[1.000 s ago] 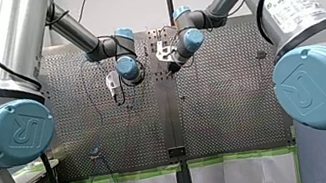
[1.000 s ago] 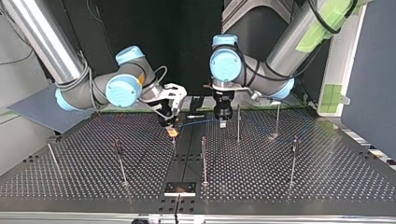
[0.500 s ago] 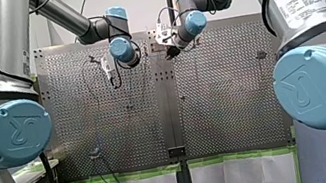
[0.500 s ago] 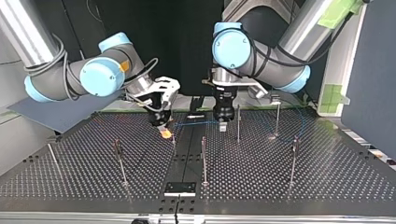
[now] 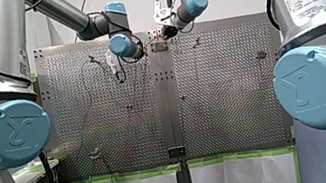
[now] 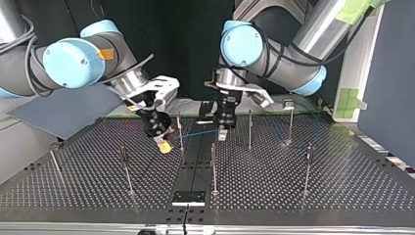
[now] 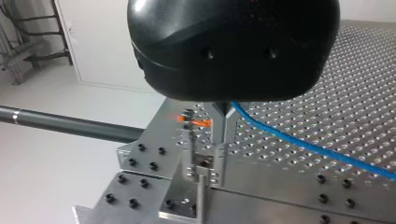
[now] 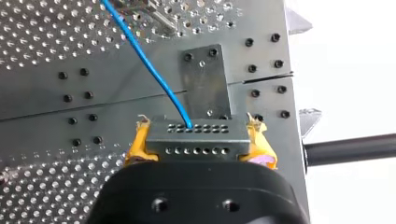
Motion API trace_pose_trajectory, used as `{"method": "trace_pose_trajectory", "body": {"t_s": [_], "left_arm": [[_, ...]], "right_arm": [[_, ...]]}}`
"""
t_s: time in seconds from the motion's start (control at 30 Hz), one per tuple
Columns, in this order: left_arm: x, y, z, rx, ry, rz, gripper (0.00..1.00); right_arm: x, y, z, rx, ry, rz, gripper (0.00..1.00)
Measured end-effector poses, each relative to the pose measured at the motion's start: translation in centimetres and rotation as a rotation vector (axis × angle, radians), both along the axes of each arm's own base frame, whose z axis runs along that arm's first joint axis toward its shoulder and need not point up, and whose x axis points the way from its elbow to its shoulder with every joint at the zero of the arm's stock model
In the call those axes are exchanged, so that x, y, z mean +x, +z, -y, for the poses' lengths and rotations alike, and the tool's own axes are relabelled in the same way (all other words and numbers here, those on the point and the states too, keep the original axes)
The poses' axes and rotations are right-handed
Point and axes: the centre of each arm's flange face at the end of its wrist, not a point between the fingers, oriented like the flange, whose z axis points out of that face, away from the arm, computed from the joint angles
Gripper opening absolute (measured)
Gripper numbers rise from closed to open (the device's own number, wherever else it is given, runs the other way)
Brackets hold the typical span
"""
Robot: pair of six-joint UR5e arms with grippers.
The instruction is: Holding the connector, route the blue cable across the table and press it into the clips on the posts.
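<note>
Perforated metal table (image 6: 318, 196) studded with thin upright posts (image 6: 213, 166), dark backdrop behind and two arms reaching in from above in the top view.

My right gripper (image 6: 164, 145), tilted outward, pinching a grey connector (image 8: 196, 140) between yellow pads (image 8: 134, 148). Blue cable (image 8: 149, 70) leaving the connector's far face and running ahead across the table's middle seam.

At the other end of that span, my left gripper (image 6: 222, 133), metal fingers (image 7: 219, 140) drawn close together. Seemingly nipping the same cable, with the rest trailing off toward the top view's right.

Between the two grippers, a short taut stretch of cable, sloping down toward the connector and crossing the line of a centre post (image 6: 179, 129). Cannot tell whether touching that post or passing in front of it.

Against a second ago:
- Right gripper now further toward the top view's left and nearer that camera.
- Left gripper shifted slightly toward the view's middle.
- Cable pulled straighter, with the centre post now standing just beside the connector.

Probably means lining the span up with this post's clip. No pressing-in evident yet, and clips too small to make out.
</note>
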Motion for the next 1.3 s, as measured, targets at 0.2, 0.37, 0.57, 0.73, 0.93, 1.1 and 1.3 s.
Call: {"method": "trace_pose_trajectory", "body": {"t_s": [0.2,0.37,0.57,0.73,0.93,1.1,1.3], "left_arm": [[1.0,-0.2,-0.4,0.005,0.042,-0.005,0.0],[1.5,0.1,-1.2,0.005,0.094,0.0,0.0],[2.0,0.4,-1.3,-0.013,0.093,0.024,0.0],[2.7,0.6,-1.6,-0.028,0.068,0.043,0.0],[4.4,-0.6,-1.7,-0.015,0.047,0.025,0.0],[5.4,-0.5,-2.1,-0.017,0.054,0.037,0.0],[6.2,0.2,-2.7,-0.023,0.065,0.053,0.0]], "right_arm": [[0.3,-1.6,0.9,0.02,0.001,-0.016,0.0],[0.3,-1.9,1.1,0.024,0.008,-0.018,0.0],[0.4,-2.1,1.2,0.026,0.015,-0.019,0.0],[1.2,-2.7,2.1,0.027,0.042,-0.017,0.0],[2.0,-4.4,3.6,0.043,0.061,-0.023,0.0],[2.3,-5.2,4.5,0.049,0.068,-0.024,0.0],[2.4,-4.8,5.2,0.038,0.068,-0.017,0.0]]}}
